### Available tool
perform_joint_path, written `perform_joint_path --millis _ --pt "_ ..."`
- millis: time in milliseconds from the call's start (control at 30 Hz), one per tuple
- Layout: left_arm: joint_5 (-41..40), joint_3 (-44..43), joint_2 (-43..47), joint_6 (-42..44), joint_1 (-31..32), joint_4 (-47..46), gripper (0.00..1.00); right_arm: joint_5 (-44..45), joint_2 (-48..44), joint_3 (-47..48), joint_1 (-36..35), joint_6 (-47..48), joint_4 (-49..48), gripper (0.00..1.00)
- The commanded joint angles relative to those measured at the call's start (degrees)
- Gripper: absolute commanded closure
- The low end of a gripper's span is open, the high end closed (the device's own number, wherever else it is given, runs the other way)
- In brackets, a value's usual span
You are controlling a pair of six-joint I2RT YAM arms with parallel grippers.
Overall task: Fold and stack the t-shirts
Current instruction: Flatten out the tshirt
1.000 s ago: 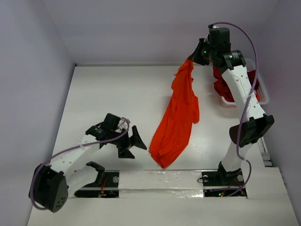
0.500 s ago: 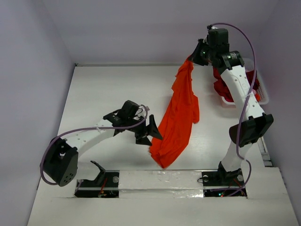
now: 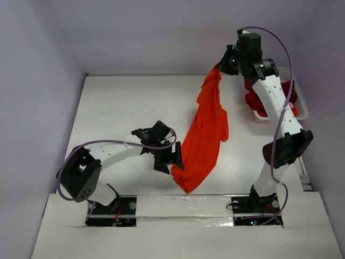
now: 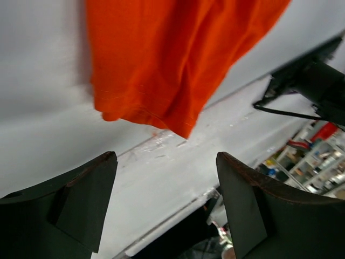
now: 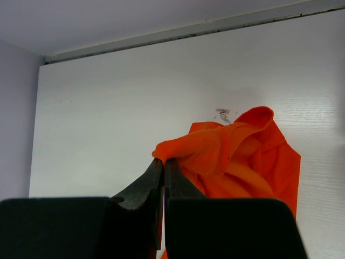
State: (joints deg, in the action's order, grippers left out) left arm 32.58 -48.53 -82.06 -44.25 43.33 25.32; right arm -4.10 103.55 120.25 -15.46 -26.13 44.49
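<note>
Clamped at one o'clock on orange t-shirt (image 3: 205, 135), right gripper (image 3: 222, 66); cloth draped toward six. Near six o'clock, left gripper (image 3: 173, 162) spread wide, empty, just beside the hem (red shirts (image 3: 252, 100) in basket (image 3: 302, 110), two o'clock).

Left gripper (image 3: 171, 159) low, jaws spread wide — right gripper (image 3: 220, 66) high, far back, pinched closed.

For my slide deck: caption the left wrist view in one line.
Open left claw aimed at the lower end of the orange t-shirt, not touching it, white table behind.
</note>
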Motion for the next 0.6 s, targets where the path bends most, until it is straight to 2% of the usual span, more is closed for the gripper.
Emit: perform_joint_path --millis 0,133,300,567 --pt "-8.93 -3.32 0.06 4.52 1.14 6.32 0.29 0.32 -0.98 0.78 -0.44 0.9 -4.15 1.0" --pt "-10.69 -2.88 1.11 4.35 1.14 6.41 0.33 0.41 -1.16 0.95 -0.44 0.99 -4.24 1.0" --pt "-7.45 -2.44 0.85 3.12 2.63 3.42 0.39 0.06 -0.63 1.66 -0.44 0.82 -3.97 1.0" --pt "-4.71 -4.9 -1.69 3.55 7.29 -0.01 0.33 0.32 -0.8 1.48 -0.44 1.08 -4.06 1.0"
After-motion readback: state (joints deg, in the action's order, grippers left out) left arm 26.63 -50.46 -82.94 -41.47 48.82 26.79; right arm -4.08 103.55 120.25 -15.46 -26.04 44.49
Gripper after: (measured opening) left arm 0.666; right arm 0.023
